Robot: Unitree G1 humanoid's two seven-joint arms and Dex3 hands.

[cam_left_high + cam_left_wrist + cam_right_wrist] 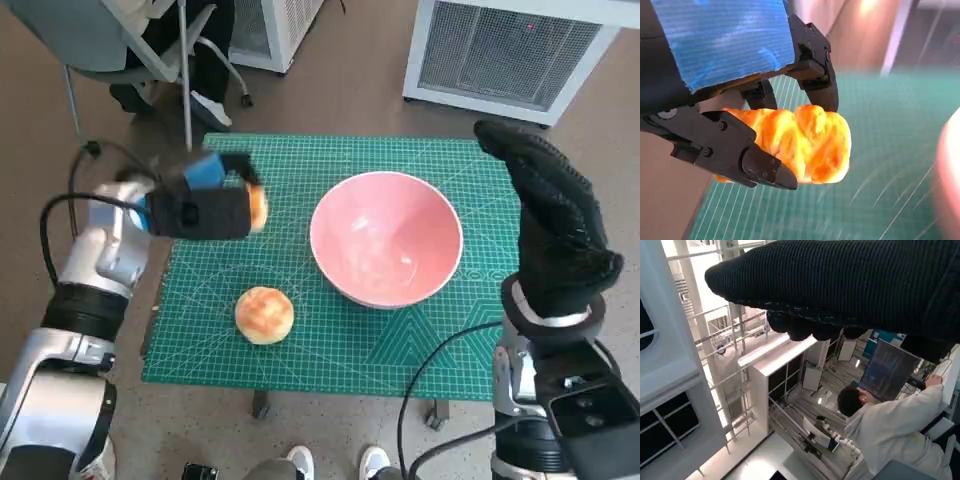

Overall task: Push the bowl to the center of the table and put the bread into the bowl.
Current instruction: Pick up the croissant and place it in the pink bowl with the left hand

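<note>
A pink bowl [386, 250] stands right of the middle of the green cutting mat [330, 350]. My left hand [200, 205] is raised over the mat's left part and grips a golden piece of bread [810, 142], which peeks out at the hand's right side as bread [257, 208]. Its black fingers [760, 167] clamp the bread from both sides. A second round bread roll [264, 314] lies on the mat near the front left. My right hand [555, 225], in the black glove [840, 285], is lifted at the mat's right edge, fingers stretched out, holding nothing.
A white grilled unit [510, 50] stands behind the table on the right, an office chair [160, 50] behind on the left. A person's shoes [335, 463] show below the front edge. The right wrist view looks at a room with a seated person [890, 422].
</note>
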